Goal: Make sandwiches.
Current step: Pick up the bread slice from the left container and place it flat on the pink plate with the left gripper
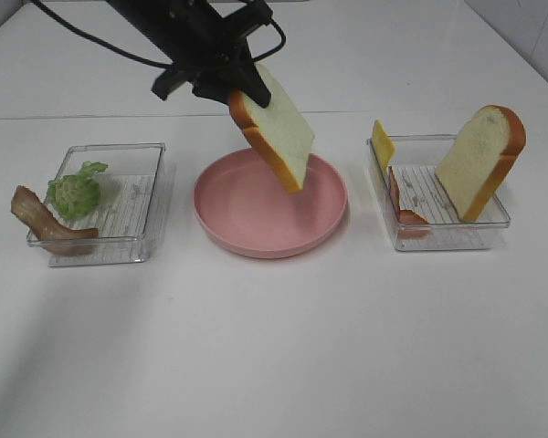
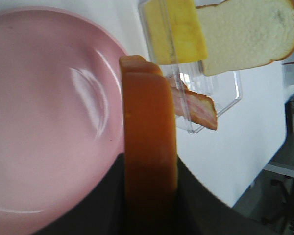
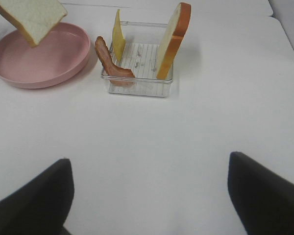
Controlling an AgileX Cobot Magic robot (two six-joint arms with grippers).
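R gripper point(image 3: 148, 159) hung w/ fingers spread wide, nothing betw. them, over bare table point(image 3: 186, 137), well apart from R tray point(image 1: 447, 239). L gripper point(image 1: 240, 87) was clamped on top crust of bread slice point(image 1: 279, 132), which hung tilted above pink plate point(image 1: 247, 233) at table centre, not touching it. R tray, twd right edge: 2nd bread slice point(image 1: 482, 160) leaning upright, cheese point(image 1: 382, 141) on edge at back-left corner, bacon strip point(image 1: 404, 205) along left wall. L tray point(image 1: 119, 246), twd left edge: lettuce point(image 1: 76, 192), 2nd bacon strip point(image 1: 46, 224) over front-left corner.
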